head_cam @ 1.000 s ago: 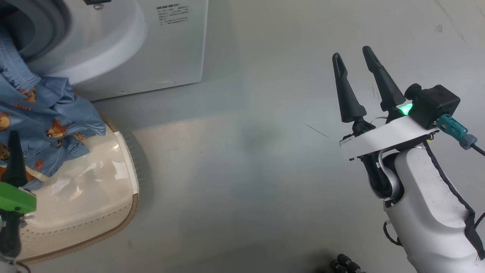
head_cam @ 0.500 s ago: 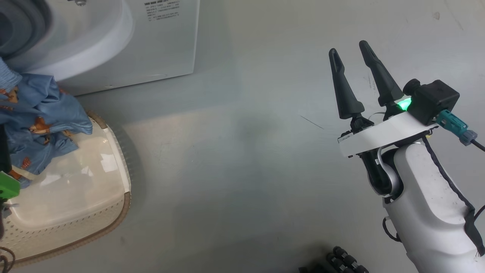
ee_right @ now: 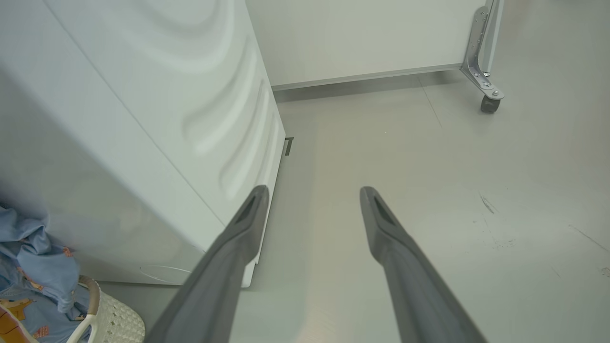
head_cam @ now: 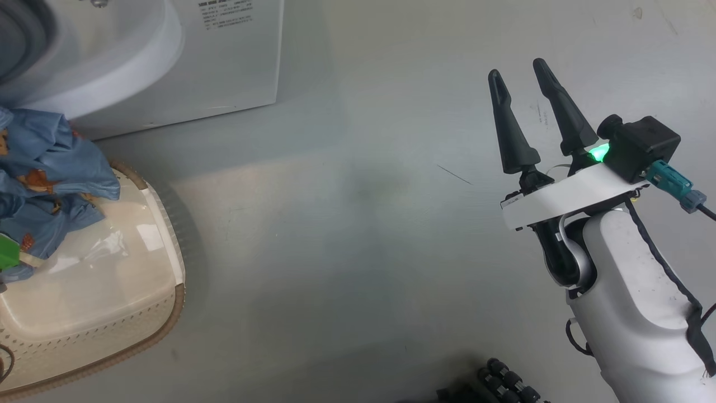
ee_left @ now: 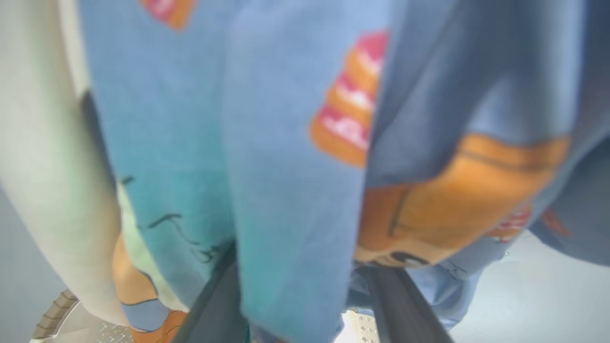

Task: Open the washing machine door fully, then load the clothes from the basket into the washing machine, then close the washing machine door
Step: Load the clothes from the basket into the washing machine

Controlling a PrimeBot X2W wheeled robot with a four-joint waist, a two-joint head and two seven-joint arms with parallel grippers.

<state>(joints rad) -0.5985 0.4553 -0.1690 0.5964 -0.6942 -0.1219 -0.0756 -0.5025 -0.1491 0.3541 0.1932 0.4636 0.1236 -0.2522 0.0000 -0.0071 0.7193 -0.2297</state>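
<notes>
While the clothes [head_cam: 50,168], blue with orange prints, are seen at the left edge of the head view, they are heaped over the left end of the basket [head_cam: 168,313]. The washing machine [head_cam: 168,67] is placed in the upper left corner, just above them. In the left wrist view, the blue fabric and a cream piece are pressed close to the camera. A fold is hung between the two dark fingers of the left gripper [ee_left: 298,259]. The fingers are kept apart at the bottom edge, but their tips are covered by cloth, so it cannot be told if the fold is clamped. At the right of the head view, the right gripper [head_cam: 517,69] is held above the grey floor [head_cam: 347,224], well apart from the basket. Its jaws are spread wide and nothing is carried between them. In the right wrist view, the white side of the machine is shown at the left, with the clothes and basket in the lower left corner.
</notes>
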